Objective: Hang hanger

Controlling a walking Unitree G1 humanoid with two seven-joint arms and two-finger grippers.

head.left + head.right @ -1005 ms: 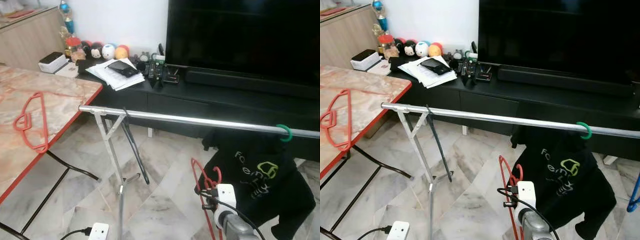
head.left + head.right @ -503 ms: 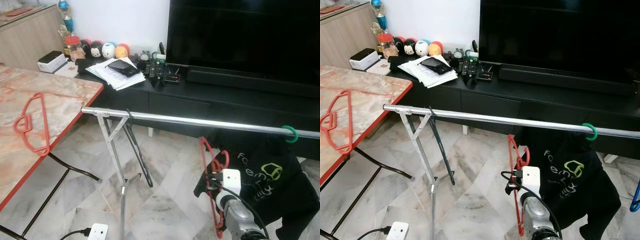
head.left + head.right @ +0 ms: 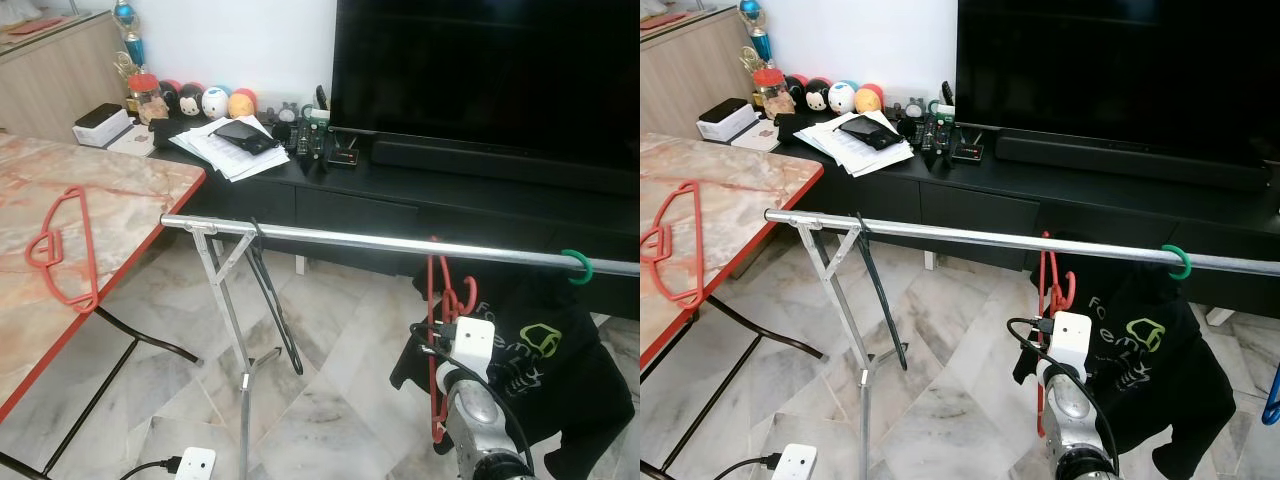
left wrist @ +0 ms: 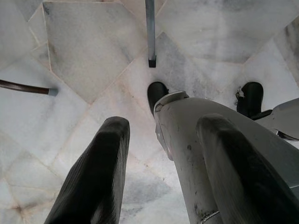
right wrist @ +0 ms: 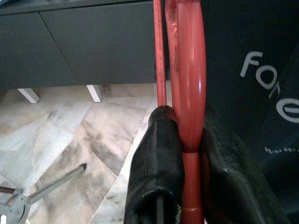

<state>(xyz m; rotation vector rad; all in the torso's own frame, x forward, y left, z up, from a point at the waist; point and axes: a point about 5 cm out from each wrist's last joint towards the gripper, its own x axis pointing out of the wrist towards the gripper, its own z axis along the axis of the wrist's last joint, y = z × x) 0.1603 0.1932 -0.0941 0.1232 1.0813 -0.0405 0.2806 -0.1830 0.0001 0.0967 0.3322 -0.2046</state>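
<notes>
A red hanger (image 3: 437, 300) is held upright behind the silver rail (image 3: 340, 238), and its top reaches rail height just left of the black T-shirt (image 3: 545, 350). My right gripper (image 3: 442, 335) is shut on the hanger's lower part. In the right wrist view the fingers (image 5: 156, 154) clamp the red hanger (image 5: 188, 70). Whether its hook sits over the rail I cannot tell. A second red hanger (image 3: 62, 245) lies on the marble table (image 3: 140, 190). My left gripper (image 4: 163, 123) hangs open over the floor, holding nothing.
A green hook (image 3: 573, 266) carries the T-shirt on the rail, and a black hanger (image 3: 272, 305) hangs near the rail's left end. The rack's leg (image 3: 232, 330) stands at centre-left. A black TV console (image 3: 420, 195) is behind, and a white camera housing sits on my left wrist above the floor.
My right gripper has lifted the red hanger from low near the floor up and rightward, until its top is at the rail. The left arm has not moved.
</notes>
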